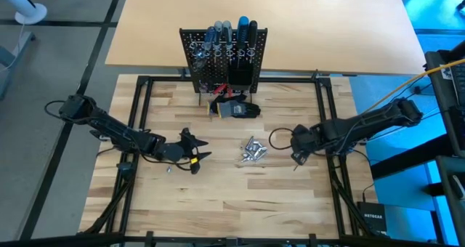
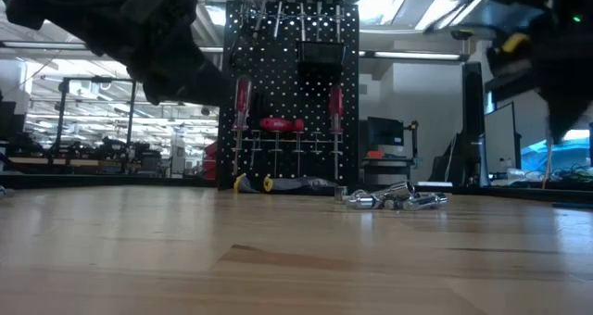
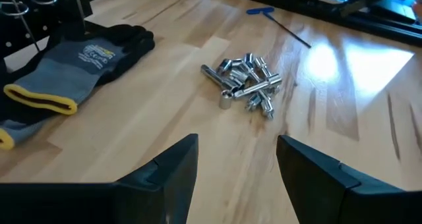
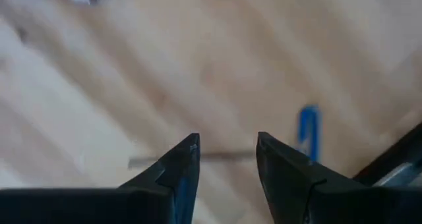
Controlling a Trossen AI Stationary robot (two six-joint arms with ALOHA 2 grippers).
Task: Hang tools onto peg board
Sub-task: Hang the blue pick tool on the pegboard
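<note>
Your left hand [image 3: 236,159] and right hand [image 4: 225,157] both sit spread; one pile of silver pieces [image 1: 252,151] between them, a pair of gloves by the peg board [image 1: 224,58].

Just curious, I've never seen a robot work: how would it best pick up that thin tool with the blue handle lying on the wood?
Probably by the thin grey metal shaft, from straight above: it lies flat below the right end effector fingers, which are open but not astride it.

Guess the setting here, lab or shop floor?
Likely a robotics lab in an open industrial hall: the low view shows monitors and ceiling strip lights behind the peg board, and the wooden table sits in a black frame.
</note>
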